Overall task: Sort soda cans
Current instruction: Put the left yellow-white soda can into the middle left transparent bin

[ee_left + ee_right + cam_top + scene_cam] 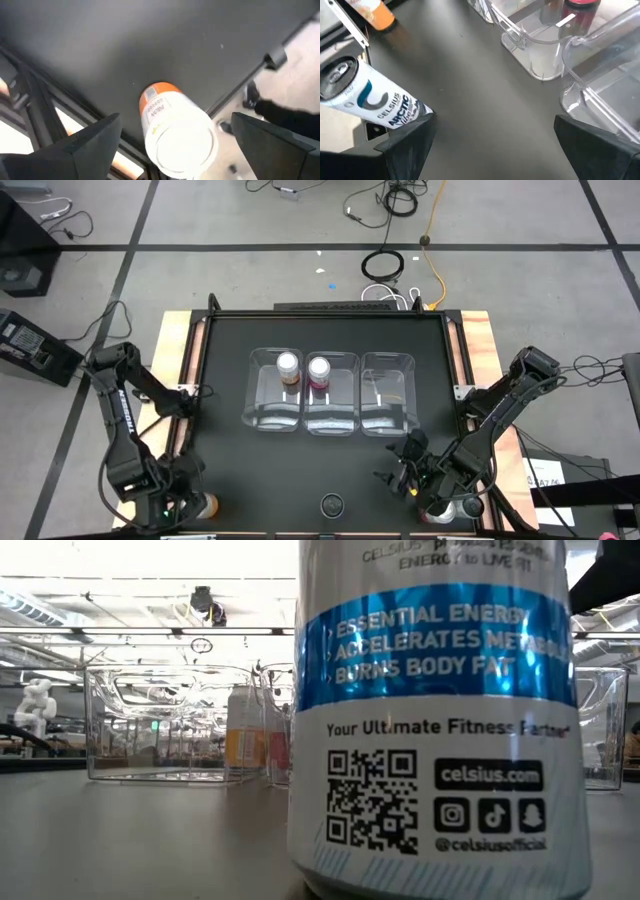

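An orange can (pixel 172 127) with a silvery top stands at the table's near left corner (pixel 207 505). My left gripper (pixel 176 120) is open, with a finger on each side of the can and a gap showing at both (pixel 192 502). My right gripper (pixel 495 120) is open over bare table near the near right corner (pixel 397 475). A white-and-blue silver can (pixel 367 97) stands at the near edge (pixel 331 504) and fills the low view (pixel 440 720). One orange can (pixel 288 365) and one pink can (pixel 319 368) stand in the bins.
Three clear plastic bins stand in a row at mid-table: left (pixel 262 405), middle (pixel 345 420), right (pixel 388 395), and the right one holds no can. Something reddish (pixel 436 514) shows partly under the right arm. Raised rails frame the black table (pixel 300 470).
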Controlling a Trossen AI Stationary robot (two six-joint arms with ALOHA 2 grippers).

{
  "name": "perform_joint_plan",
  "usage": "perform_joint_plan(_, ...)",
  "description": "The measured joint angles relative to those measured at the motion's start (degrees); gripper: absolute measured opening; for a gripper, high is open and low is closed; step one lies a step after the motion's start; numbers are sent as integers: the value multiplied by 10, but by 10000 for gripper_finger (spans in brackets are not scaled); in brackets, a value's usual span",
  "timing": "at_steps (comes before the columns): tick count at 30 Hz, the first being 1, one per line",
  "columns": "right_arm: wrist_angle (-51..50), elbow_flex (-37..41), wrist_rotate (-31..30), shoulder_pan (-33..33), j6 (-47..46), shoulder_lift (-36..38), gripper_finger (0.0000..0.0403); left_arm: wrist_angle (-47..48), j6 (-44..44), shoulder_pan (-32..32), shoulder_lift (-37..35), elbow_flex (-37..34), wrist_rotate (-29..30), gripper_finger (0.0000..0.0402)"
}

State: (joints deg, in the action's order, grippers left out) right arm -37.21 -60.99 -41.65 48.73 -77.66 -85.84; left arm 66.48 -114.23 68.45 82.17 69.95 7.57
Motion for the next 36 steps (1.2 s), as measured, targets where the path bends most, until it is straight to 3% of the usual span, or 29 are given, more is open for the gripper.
perform_joint_plan(11, 46, 0, 0, 0, -44, 0, 398, -34, 128, 9, 3, 0, -11, 382)
perform_joint_plan(36, 113, 0, -3, 0, -58, 0, 398, -38, 222, 31, 74, 0, -35, 382)
